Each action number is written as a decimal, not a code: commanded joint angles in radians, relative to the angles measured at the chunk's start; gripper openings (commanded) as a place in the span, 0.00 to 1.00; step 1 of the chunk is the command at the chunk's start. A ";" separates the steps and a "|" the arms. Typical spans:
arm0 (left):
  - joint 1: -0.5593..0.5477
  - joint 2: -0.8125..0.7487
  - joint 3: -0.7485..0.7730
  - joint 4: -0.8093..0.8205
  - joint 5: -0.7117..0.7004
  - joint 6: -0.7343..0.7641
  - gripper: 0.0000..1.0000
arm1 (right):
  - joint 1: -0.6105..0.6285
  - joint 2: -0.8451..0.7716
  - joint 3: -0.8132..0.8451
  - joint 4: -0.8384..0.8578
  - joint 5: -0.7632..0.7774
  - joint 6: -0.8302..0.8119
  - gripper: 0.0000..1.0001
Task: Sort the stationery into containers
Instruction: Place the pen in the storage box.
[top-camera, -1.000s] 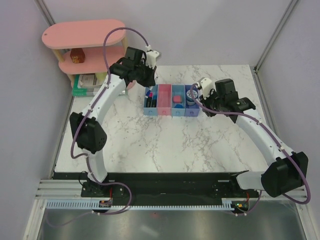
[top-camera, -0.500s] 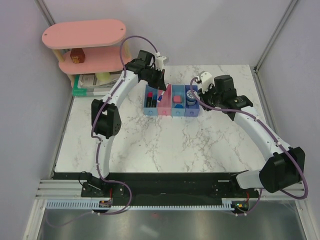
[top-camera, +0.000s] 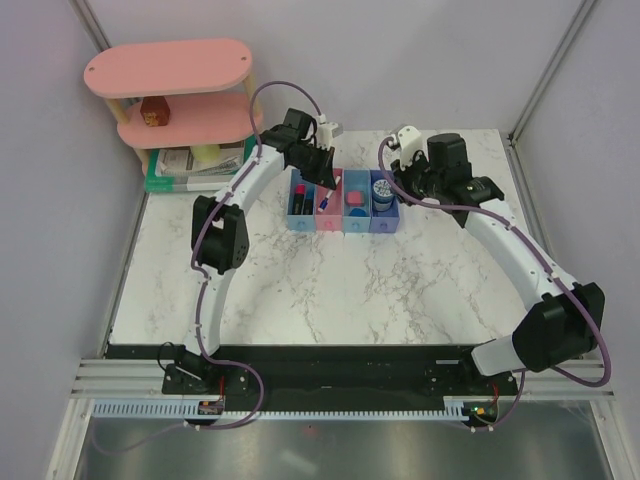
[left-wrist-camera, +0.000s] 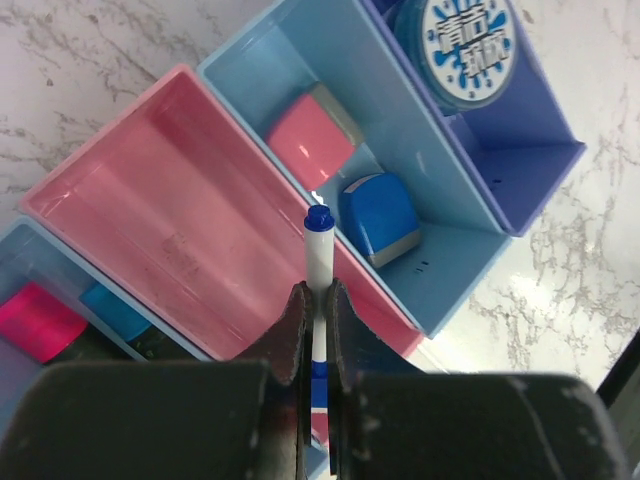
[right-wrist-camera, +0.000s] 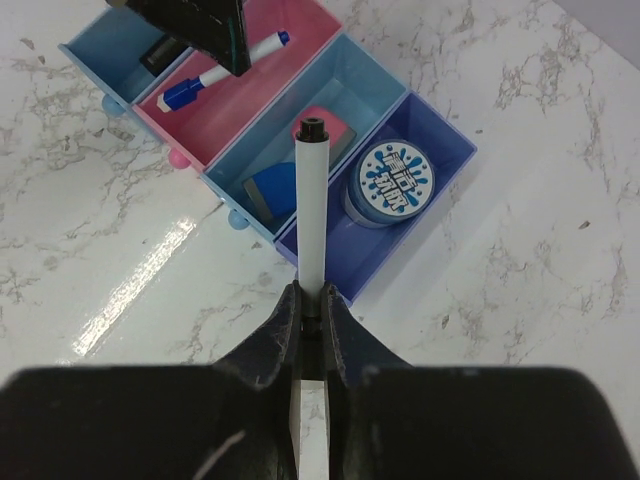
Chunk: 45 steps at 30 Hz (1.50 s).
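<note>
Now the white pen with blue cap (left-wrist-camera: 320, 255) hangs above the pink bin (left-wrist-camera: 150, 230), pinched in the left pincer (left-wrist-camera: 317, 292), which a second ago stood nearer the pink shelf (top-camera: 170, 70) and has swung over the row of four bins (top-camera: 299, 222) on the desk (top-camera: 330, 290). The right pincer (right-wrist-camera: 310, 300), shifted slightly toward the far edge, grips one white marker with a black tip (right-wrist-camera: 311, 200). Only the wrist views show both grips, and also one pink eraser (left-wrist-camera: 308, 135) and one blue block (left-wrist-camera: 380, 215) in the third bin and one round tin (right-wrist-camera: 393, 180) in the darker blue bin.
</note>
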 joint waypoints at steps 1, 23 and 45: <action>0.003 0.026 0.030 0.026 -0.045 0.007 0.02 | -0.004 0.011 0.073 0.036 -0.047 0.018 0.00; 0.022 -0.078 -0.058 0.050 -0.046 0.025 0.70 | -0.004 0.120 0.108 0.170 -0.058 0.102 0.00; 0.083 -0.839 -0.775 0.078 -0.158 0.203 0.74 | 0.093 0.601 0.349 0.412 -0.191 0.346 0.00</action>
